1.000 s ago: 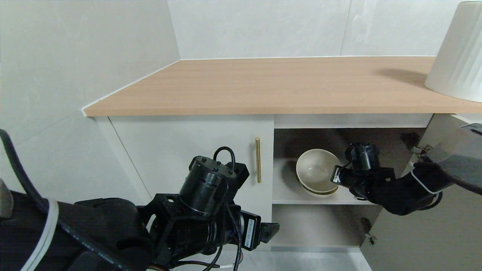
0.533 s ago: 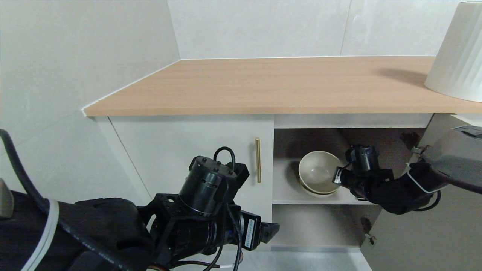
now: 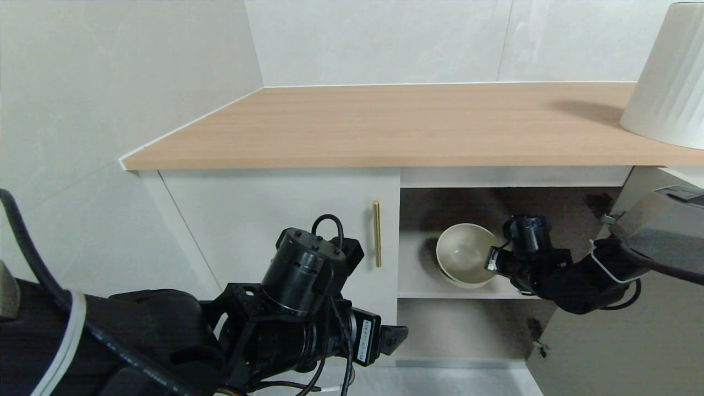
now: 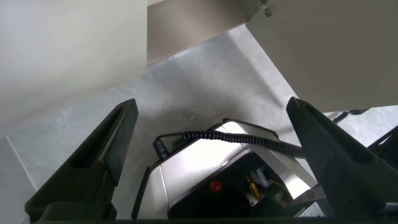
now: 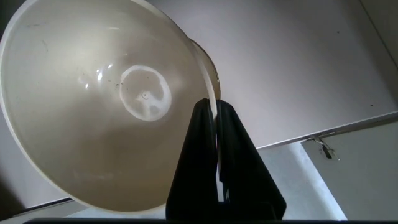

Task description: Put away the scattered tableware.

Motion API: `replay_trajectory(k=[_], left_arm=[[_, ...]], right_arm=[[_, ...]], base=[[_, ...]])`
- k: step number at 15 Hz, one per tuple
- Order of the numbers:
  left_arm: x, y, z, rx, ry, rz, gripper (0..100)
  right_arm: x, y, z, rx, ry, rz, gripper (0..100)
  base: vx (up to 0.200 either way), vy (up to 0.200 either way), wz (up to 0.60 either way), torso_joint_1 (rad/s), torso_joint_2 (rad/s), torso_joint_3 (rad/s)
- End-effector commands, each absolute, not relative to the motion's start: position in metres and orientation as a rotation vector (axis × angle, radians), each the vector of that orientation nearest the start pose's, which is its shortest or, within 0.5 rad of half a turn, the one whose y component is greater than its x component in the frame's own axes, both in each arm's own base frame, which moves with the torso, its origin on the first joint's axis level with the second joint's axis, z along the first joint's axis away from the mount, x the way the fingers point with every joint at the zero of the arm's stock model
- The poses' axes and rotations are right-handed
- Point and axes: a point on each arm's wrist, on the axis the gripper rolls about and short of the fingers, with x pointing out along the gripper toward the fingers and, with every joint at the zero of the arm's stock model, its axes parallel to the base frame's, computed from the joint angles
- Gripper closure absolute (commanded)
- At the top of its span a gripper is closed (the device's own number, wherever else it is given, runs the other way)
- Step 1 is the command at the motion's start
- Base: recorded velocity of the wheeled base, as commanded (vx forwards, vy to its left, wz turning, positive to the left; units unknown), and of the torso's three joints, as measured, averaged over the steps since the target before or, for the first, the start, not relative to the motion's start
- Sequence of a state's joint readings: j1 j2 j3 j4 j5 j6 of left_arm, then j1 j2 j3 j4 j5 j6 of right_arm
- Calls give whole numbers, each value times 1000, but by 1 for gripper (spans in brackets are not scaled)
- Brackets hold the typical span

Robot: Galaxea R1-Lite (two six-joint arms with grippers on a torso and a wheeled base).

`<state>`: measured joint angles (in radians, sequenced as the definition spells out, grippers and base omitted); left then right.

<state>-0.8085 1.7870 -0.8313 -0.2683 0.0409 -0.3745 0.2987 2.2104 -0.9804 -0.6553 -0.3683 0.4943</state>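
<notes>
Bowl point(image 3: 465, 253) rests in lower bowl point(image 3: 459, 283) inside cabinet point(image 3: 415, 275), right fingers point(image 5: 200, 155) pinching its rim (left fingers point(image 4: 93, 162) wide).

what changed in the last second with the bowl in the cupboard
The right gripper eased the bowl, pinched by its rim, down closer onto the lower bowl on the shelf; it has not let go. The left gripper stayed put, open.

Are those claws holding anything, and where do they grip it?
The right gripper pinches the cream bowl by its rim, a finger on each side. The left gripper is open and empty.
</notes>
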Motion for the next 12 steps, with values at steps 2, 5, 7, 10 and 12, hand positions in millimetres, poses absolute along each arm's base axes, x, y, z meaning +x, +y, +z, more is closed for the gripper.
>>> replay_trajectory(k=[2, 5, 7, 10, 12], left_arm=[[212, -221, 128, -55, 766, -601, 0], [212, -221, 128, -54, 767, -600, 0], [212, -221, 128, -53, 765, -601, 0], [212, -221, 129, -54, 764, -602, 0], [212, -221, 129, -56, 765, -601, 0]], right_arm=[[378, 108, 46, 291, 513, -200, 100], [379, 108, 43, 288, 520, -203, 100], [379, 108, 42, 287, 521, -202, 100], [378, 108, 43, 288, 522, -200, 0], [378, 108, 44, 289, 519, -198, 0]], base=[[0, 0, 0, 0, 0, 0], [0, 0, 0, 0, 0, 0], [0, 0, 0, 0, 0, 0], [0, 0, 0, 0, 0, 0], [0, 0, 0, 0, 0, 0]])
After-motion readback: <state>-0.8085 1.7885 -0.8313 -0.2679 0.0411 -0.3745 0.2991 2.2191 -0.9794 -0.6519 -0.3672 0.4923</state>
